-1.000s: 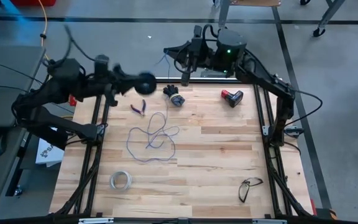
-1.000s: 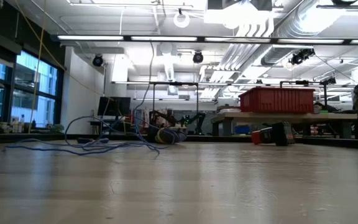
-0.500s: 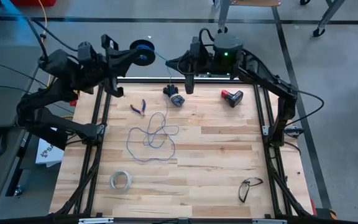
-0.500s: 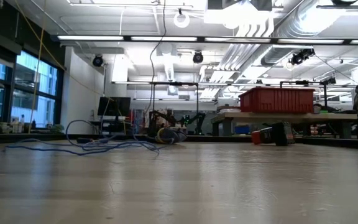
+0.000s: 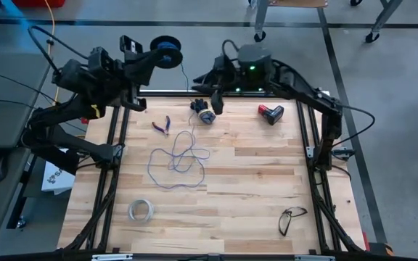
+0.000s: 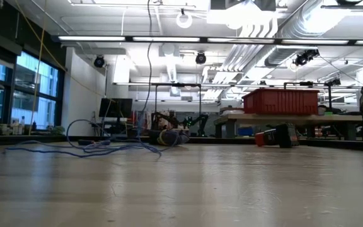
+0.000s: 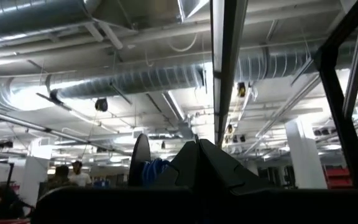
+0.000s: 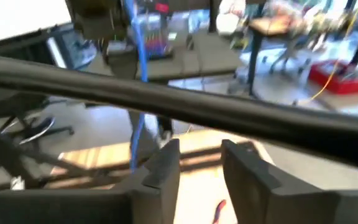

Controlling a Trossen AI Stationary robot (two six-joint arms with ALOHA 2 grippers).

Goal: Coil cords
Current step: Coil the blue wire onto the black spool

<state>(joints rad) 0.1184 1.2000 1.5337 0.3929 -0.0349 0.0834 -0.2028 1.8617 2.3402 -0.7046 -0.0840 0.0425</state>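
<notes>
Since before, our left gripper (image 5: 153, 59), clamped on the spool (image 5: 167, 53), rose beyond the table's (image 5: 267, 188) far edge; our right gripper (image 5: 212, 93) stands parted beside the wire (image 8: 137, 93); no writing legible.

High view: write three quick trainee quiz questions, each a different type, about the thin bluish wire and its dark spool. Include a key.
1. True or false: the small round dark spool lies on the wooden table.
2. Which gripper holds the spool? A) left gripper B) right gripper C) neither
3. Fill in: most of the thin bluish-grey wire lies in loose ____ on the table.
Key: 1 false; 2 A; 3 loops.
</notes>
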